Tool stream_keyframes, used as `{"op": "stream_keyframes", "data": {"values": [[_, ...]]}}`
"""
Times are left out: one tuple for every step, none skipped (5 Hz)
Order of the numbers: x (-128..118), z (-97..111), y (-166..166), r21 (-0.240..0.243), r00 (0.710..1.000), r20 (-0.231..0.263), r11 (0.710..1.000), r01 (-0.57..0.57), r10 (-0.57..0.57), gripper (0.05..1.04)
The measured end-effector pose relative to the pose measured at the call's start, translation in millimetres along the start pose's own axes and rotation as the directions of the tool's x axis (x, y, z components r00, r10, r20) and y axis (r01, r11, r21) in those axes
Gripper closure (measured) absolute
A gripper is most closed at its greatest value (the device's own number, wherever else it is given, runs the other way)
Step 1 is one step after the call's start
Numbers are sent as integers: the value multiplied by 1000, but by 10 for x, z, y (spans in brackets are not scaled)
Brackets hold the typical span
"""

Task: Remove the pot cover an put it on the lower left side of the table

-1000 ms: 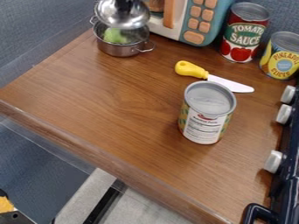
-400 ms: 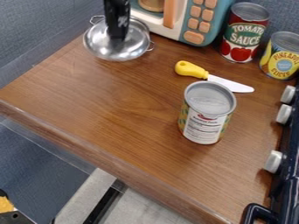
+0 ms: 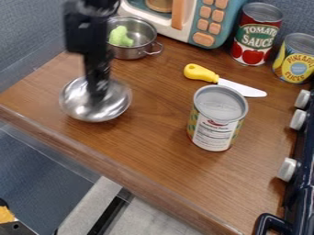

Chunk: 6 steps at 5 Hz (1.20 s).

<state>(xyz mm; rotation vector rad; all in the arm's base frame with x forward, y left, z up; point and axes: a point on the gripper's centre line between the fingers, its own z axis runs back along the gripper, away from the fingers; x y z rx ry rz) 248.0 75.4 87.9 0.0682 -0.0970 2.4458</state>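
Observation:
My gripper (image 3: 97,92) hangs over the left part of the wooden table (image 3: 144,103), its tip at the middle of the shiny metal pot cover (image 3: 115,104). It is shut on the cover, hiding the handle. The cover is low over the table's left side; whether it touches the wood I cannot tell. Behind it, at the upper left, stands the small metal pot (image 3: 129,53), uncovered, with a green object (image 3: 120,36) inside. The arm hides the pot's left edge.
A yellow-handled knife (image 3: 201,73) and an upright can (image 3: 216,119) are right of centre. A toy microwave (image 3: 211,23), a tomato sauce can (image 3: 255,36) and a pineapple can (image 3: 297,59) line the back. Stove knobs (image 3: 288,170) stand at right.
The gripper and the cover have moved from above the pot toward the front left of the table and come lower. The pot and its green object are now uncovered.

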Motion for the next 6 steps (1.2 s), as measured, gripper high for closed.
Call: {"op": "stream_keyframes", "data": {"values": [[127,-159,39,-9,1000,21,1000,12,-12,802],[233,-182,-35,-20,1000,26,1000,-10,11,741],[288,-151,-53,21,999,21,999,-39,38,439],[245,-24,-100,16,999,-16,999,-32,33,168],[204,219,-215,-13,997,-67,999,-37,36,77],[144,331,-239,-20,998,-68,1000,-12,10,83]]}}
